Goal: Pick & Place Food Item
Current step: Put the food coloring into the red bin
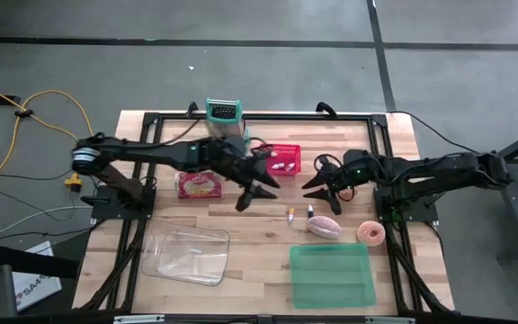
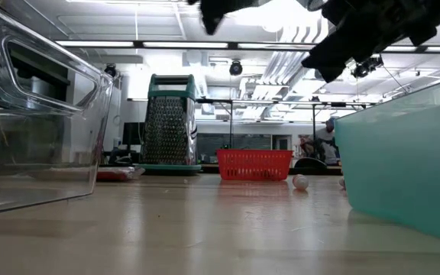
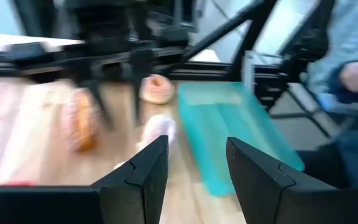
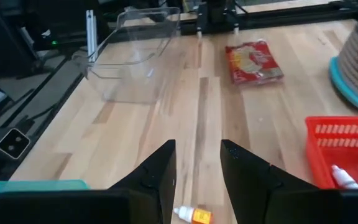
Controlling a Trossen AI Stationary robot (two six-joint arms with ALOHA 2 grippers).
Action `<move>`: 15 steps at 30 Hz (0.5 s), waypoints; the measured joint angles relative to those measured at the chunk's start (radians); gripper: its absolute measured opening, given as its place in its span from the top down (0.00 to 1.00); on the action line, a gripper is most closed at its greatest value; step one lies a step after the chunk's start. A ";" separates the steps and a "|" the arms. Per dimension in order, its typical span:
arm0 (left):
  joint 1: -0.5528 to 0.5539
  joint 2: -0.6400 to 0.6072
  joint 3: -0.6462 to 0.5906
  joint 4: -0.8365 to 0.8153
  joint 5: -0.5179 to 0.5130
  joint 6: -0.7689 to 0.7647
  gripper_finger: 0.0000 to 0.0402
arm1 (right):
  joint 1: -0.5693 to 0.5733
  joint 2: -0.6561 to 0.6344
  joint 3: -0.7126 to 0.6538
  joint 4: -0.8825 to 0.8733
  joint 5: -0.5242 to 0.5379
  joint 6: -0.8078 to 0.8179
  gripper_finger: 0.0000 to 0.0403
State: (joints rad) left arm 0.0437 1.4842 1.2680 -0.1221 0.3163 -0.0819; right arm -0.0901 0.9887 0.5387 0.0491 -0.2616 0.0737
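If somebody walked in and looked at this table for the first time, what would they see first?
Probably the two dark arms meeting over the middle of the table, the left claw and the right claw both open and holding nothing. Next comes the bright red basket at the back, beside the metal grater. Near the front sit a green bin and a clear bin, with a pink donut close to the green one.

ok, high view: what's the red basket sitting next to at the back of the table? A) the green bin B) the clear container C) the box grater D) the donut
C: the red basket stands at the back edge beside the box grater; the clear container and green bin sit at the front.
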 joint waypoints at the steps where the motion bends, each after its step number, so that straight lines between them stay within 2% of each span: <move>1: 0.000 -0.033 -0.044 0.020 -0.027 -0.009 0.61 | 0.007 0.011 0.007 0.000 0.000 -0.001 0.72; 5: 0.000 -0.152 -0.219 0.151 -0.084 -0.038 0.61 | 0.027 0.065 0.049 -0.044 0.031 -0.030 0.72; 8: 0.000 -0.218 -0.312 0.235 -0.086 -0.054 0.61 | 0.039 0.119 0.113 -0.116 0.071 -0.071 0.72; 15: 0.008 -0.256 -0.372 0.254 -0.086 -0.050 0.61 | 0.066 0.267 0.277 -0.264 0.076 -0.194 0.72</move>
State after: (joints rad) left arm 0.0521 1.2285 0.8963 0.1322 0.2298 -0.1322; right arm -0.0243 1.2561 0.8162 -0.2148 -0.1859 -0.1202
